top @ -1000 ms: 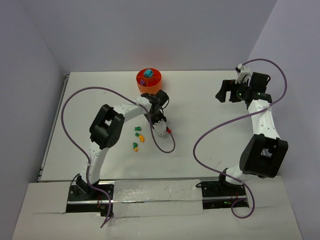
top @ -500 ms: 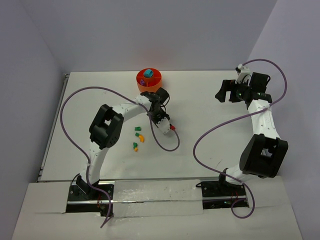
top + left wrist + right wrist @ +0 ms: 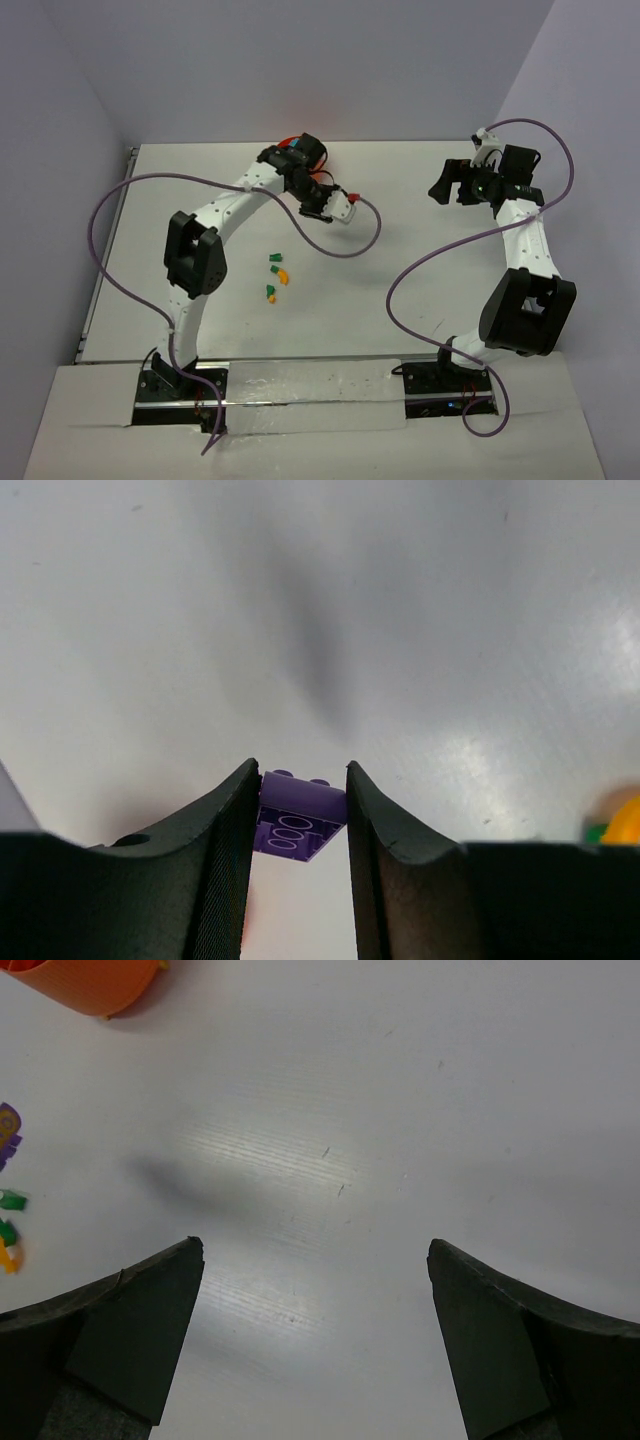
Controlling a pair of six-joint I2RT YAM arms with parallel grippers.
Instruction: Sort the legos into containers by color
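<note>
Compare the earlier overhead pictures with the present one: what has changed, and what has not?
The left arm has swung from beside the loose bricks to the far side, next to the tub, its jaws shut on a purple brick. The loose bricks and the right arm, jaws open, stayed put.

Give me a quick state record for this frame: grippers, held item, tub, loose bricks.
left gripper: shut on purple lego, held above the table
right gripper: open, empty
orange tub: far edge of table, mostly hidden in top view
loose legos: green and orange-yellow cluster on table, left of centre in top view
</note>
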